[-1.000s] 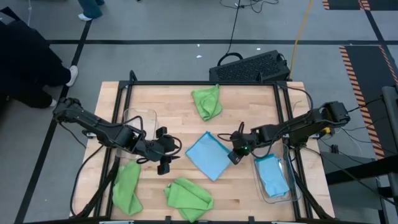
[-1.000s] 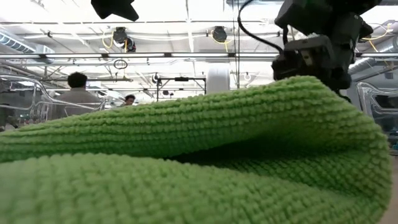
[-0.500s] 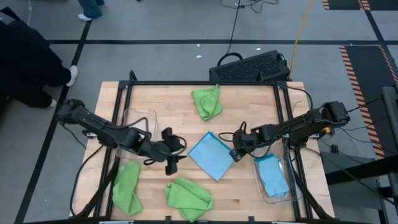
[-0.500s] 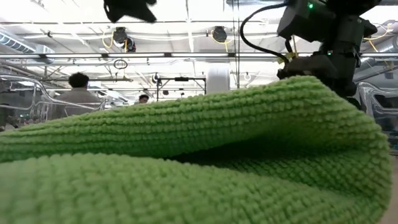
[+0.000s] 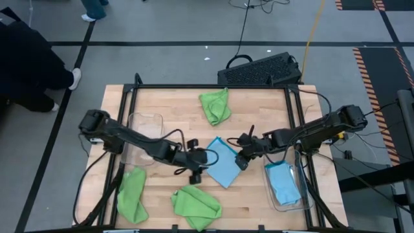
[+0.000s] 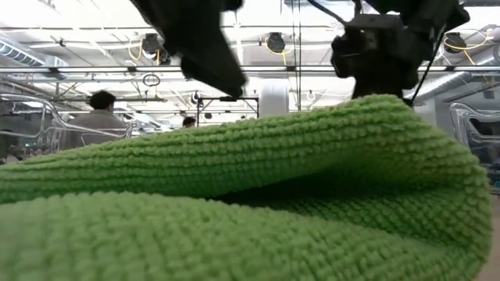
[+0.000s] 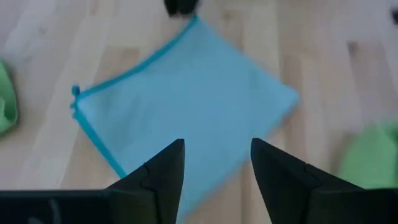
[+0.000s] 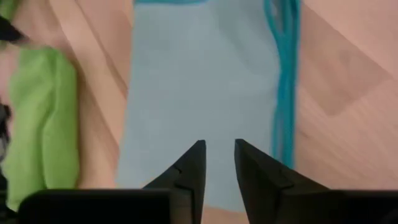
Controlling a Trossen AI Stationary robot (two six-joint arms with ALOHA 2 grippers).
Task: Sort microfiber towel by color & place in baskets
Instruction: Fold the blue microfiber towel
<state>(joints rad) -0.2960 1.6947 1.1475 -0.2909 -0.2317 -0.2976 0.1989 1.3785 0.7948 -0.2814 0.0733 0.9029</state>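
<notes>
The right clear basket (image 5: 304, 204) at the near right of the worktop (image 5: 259, 110) holds one light blue towel (image 5: 283, 184), long axis running near to far. The left clear basket (image 5: 157, 118) holds nothing.

A flat blue towel (image 5: 222, 162) lies mid-worktop, turned like a diamond. The left end effector (image 5: 196, 163) hovers at its left edge, fingers spread. The right end effector (image 5: 240, 158) sits at its right edge, fingers slightly apart, gripping nothing.

Green towels lie far centre (image 5: 215, 105), near left (image 5: 131, 194) and near centre (image 5: 196, 204).
</notes>
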